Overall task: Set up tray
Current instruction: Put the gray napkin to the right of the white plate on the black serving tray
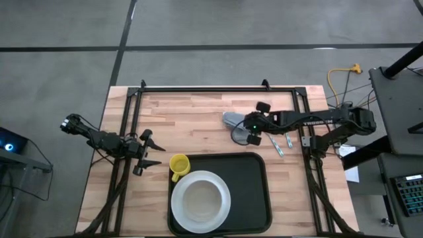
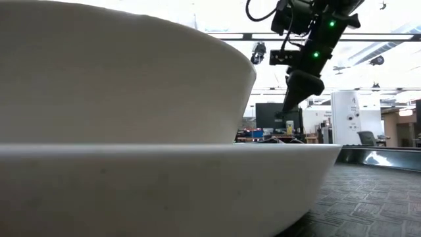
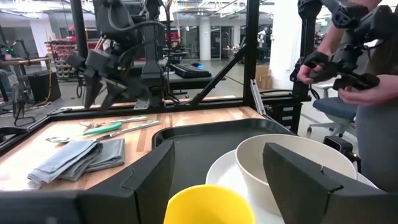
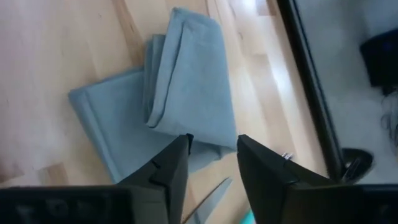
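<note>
Overhead, we see the right gripper (image 1: 246, 137) reaching in from the right edge toward centre frame, fingers apart above the folded grey cloth (image 1: 232, 123). Our left gripper (image 1: 151, 153) waits at centre left, jaws spread, just left of the yellow cup (image 1: 179, 164). The tray (image 1: 254, 192) fills the lower centre, long axis left to right, carrying a white plate (image 1: 221, 209) and bowl (image 1: 199, 199) at its left end. Cutlery (image 1: 281, 143) lies right of the cloth.
</note>
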